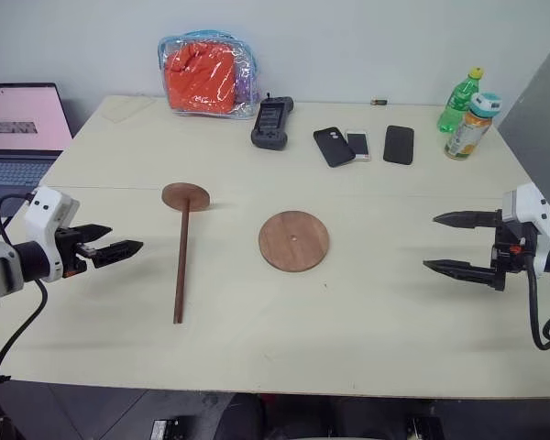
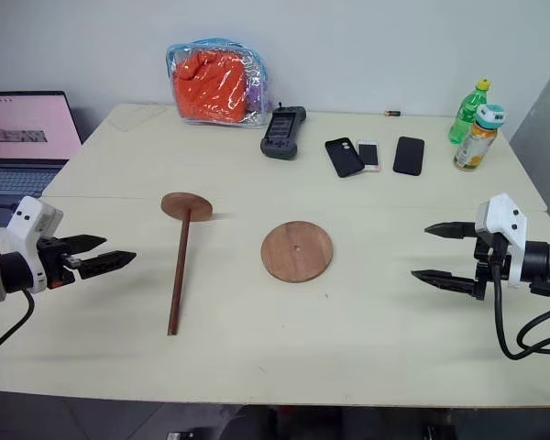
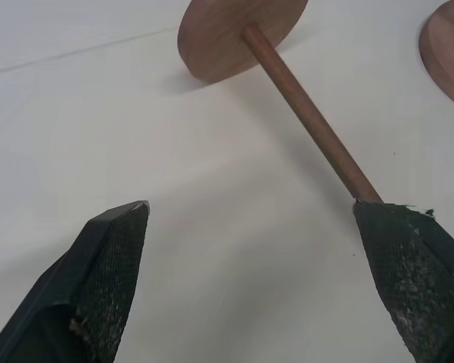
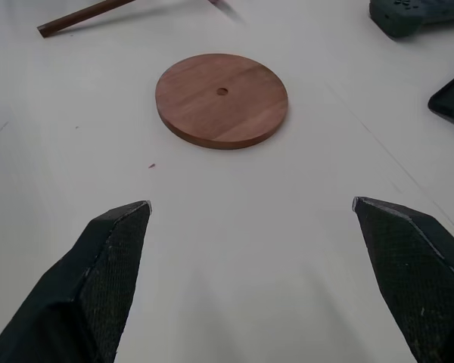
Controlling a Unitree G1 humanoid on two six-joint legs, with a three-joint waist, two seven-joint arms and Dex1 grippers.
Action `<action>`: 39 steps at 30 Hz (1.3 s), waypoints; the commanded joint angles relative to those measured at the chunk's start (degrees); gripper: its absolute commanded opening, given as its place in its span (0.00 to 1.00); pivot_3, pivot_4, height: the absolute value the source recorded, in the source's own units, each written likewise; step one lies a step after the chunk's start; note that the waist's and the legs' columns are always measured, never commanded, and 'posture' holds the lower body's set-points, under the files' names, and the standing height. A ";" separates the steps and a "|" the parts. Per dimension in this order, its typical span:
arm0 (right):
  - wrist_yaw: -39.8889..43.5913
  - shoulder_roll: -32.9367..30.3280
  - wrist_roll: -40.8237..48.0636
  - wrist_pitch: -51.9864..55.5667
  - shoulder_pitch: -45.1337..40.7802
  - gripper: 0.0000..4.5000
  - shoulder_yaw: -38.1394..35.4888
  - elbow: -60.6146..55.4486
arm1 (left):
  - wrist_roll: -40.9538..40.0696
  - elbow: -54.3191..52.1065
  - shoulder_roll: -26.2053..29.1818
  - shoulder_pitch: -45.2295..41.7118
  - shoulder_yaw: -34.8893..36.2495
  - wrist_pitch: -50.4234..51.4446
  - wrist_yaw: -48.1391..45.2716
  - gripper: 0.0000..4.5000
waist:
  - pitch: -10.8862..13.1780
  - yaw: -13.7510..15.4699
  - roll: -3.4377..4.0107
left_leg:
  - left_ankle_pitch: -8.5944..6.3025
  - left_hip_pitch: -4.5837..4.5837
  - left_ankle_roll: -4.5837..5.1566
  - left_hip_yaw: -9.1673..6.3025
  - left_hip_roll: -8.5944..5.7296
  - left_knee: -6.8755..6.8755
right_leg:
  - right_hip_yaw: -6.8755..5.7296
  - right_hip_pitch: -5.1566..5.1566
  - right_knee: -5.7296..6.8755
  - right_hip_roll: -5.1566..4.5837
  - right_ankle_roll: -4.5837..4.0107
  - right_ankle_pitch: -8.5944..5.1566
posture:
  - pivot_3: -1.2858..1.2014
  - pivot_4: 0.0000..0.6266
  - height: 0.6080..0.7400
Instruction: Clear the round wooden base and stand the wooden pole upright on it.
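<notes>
Left tool (image 1: 117, 247): near the surface's near-left edge, fingers spread wide with nothing between them, aimed slightly down toward the pole.
Right tool (image 1: 458, 243): near the right edge, fingers spread wide and empty, aimed slightly down toward the base.
Surface (image 1: 367, 321): pale, bare along the near side between the two tools.
Pole (image 1: 181, 266): lying flat left of centre, thin end toward the robot, its small disc end (image 1: 185, 195) farther away and propped on edge; just beyond the left tool, not touching it.
Base (image 1: 294, 240): lying flat near the centre, hole up, nothing on it; apart from the pole, to its right.
Far items: a handheld controller (image 1: 272, 121), three phones (image 1: 357, 145), two bottles (image 1: 467, 115) and an orange bag (image 1: 206, 73) along the back, well away from the base; a laptop (image 1: 18, 124) off to the left.
Progress: the base already looks clear, so that part seems done. Left to do: grasp the pole, lift it and stand it upright on the base. No grasp yet.
Arm pose: both arms held out low at the sides, tools angled inward, above the surface.
</notes>
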 commanded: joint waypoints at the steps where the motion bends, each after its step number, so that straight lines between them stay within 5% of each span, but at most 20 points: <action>1: -0.31 -0.35 1.12 0.15 0.80 1.00 -2.95 -2.36 | -1.11 -1.26 -0.38 -2.07 1.29 -1.32 0.08 1.00 | 0.00 -0.02 0.00 | 0.00 0.00 0.00 0.00 0.00 0.00 | 0.00 0.00 0.00 0.00 0.00 0.00 | 0.52 0.24 1.00; 15: -2.34 0.55 1.20 0.28 3.29 1.00 -4.89 -4.70 | 3.26 0.66 -0.11 -7.86 -4.58 -2.47 2.10 1.00 | 0.01 -0.15 0.00 | 0.00 0.01 0.00 0.03 -0.01 0.01 | -0.04 0.00 0.02 0.04 0.00 0.00 | 0.52 0.24 1.00; 26: -5.90 4.14 7.85 6.58 -2.60 1.00 1.05 -14.58 | -0.92 -0.49 -3.42 -18.66 -6.78 21.61 9.50 1.00 | 0.06 -0.19 -0.09 | 0.00 -0.01 0.00 -0.01 -0.03 0.04 | -0.08 0.01 0.05 0.13 0.00 0.00 | 0.52 0.24 1.00; 39: -7.62 8.97 8.52 7.29 -6.08 1.00 9.13 -19.29 | 4.85 3.01 -8.38 -29.09 -18.35 27.86 15.37 1.00 | 0.14 -0.13 -0.23 | 0.01 -0.16 -0.02 -0.12 -0.04 0.13 | -0.11 -0.10 0.05 0.12 0.01 0.00 | 0.52 0.24 1.00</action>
